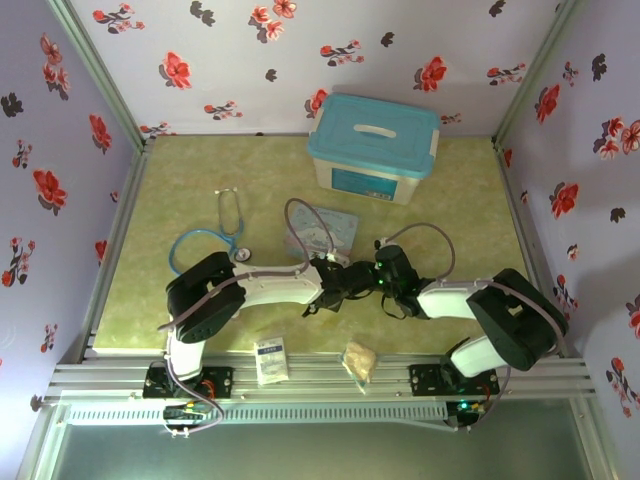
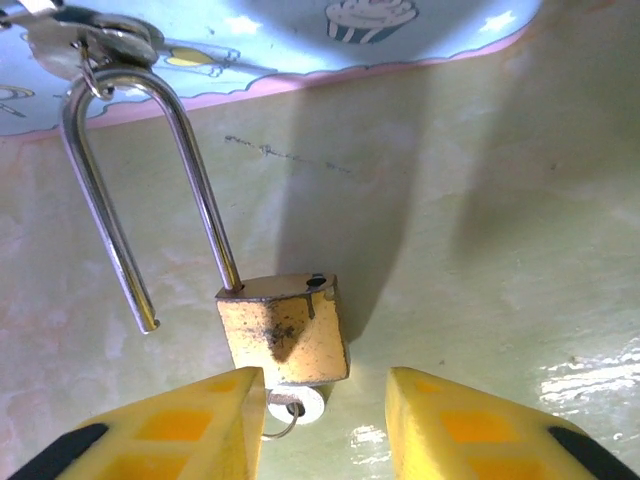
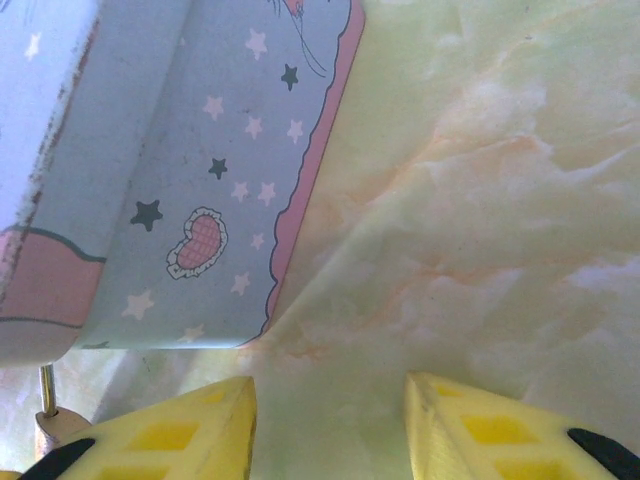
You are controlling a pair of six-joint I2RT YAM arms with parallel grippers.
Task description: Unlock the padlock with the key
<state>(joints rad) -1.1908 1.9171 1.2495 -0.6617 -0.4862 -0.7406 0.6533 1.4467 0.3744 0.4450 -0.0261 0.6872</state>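
on the pale green marbled surface, just ahead of the left claw, lies the small brass-gold padlock with a thin silver u-shaped shackle. its square body sits close in front of the gap between the two yellow fingers, nearer the left one. that finger's tip is just beside the body's lower corner; whether they touch i cannot tell. the left claw is spread apart and clamps nothing. one leg of the shackle enters the top of the body, and the other ends free beside it, out of the body. the shackle's bend is hooked through a silver metal clasp at the edge of the pale blue cartoon-printed tin with a pink scalloped border. under the padlock's body a pale round piece with a thin wire ring pokes out, too small to say what it is.

seen from the right wrist, the right claw is likewise spread apart, bare surface between its fingers, the tin just ahead on one side. from above, both arms meet mid-surface beside the tin. a white plastic box with a teal lid stands behind it, and a blue stethoscope lies off to the left.
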